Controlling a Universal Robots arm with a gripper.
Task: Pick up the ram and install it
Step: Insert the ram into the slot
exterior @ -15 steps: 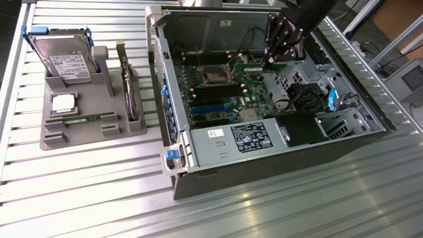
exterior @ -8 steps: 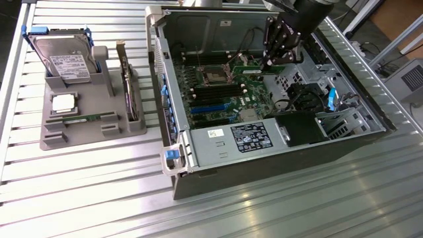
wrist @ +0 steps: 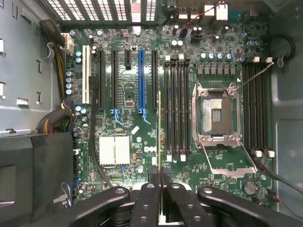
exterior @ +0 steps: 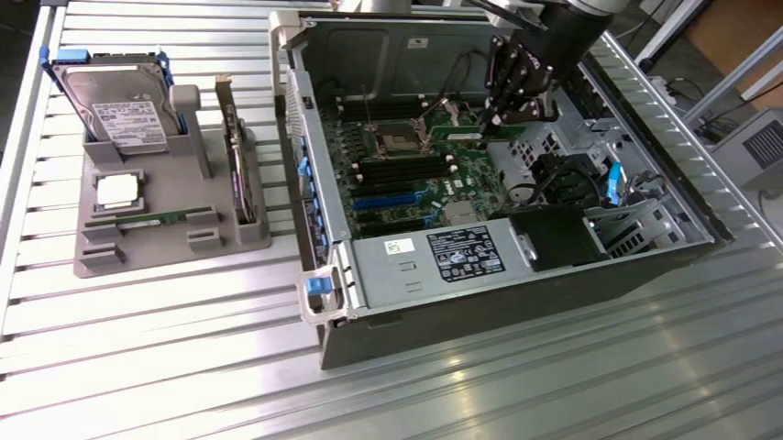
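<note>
My gripper (exterior: 512, 117) reaches down into the open computer case (exterior: 321, 275) at the exterior view's upper right. In the wrist view the gripper (wrist: 160, 176) is shut on the ram (wrist: 159, 132), a slim green board seen edge-on that juts out from between the black fingers (wrist: 147, 198). The ram (exterior: 471, 136) hangs above the motherboard (wrist: 118, 94), parallel to the black memory slots (wrist: 176, 109) and just beside them. The open CPU socket (wrist: 218, 113) lies on the far side of those slots.
A grey holder (exterior: 110, 261) on the slatted table at the exterior view's left carries a hard drive (exterior: 116, 110), a silver CPU (exterior: 119, 190), an upright expansion card (exterior: 238, 156) and a green strip (exterior: 153, 220). Cables (wrist: 265, 165), more memory slots (wrist: 255, 104) and the power supply (exterior: 459, 252) crowd the case.
</note>
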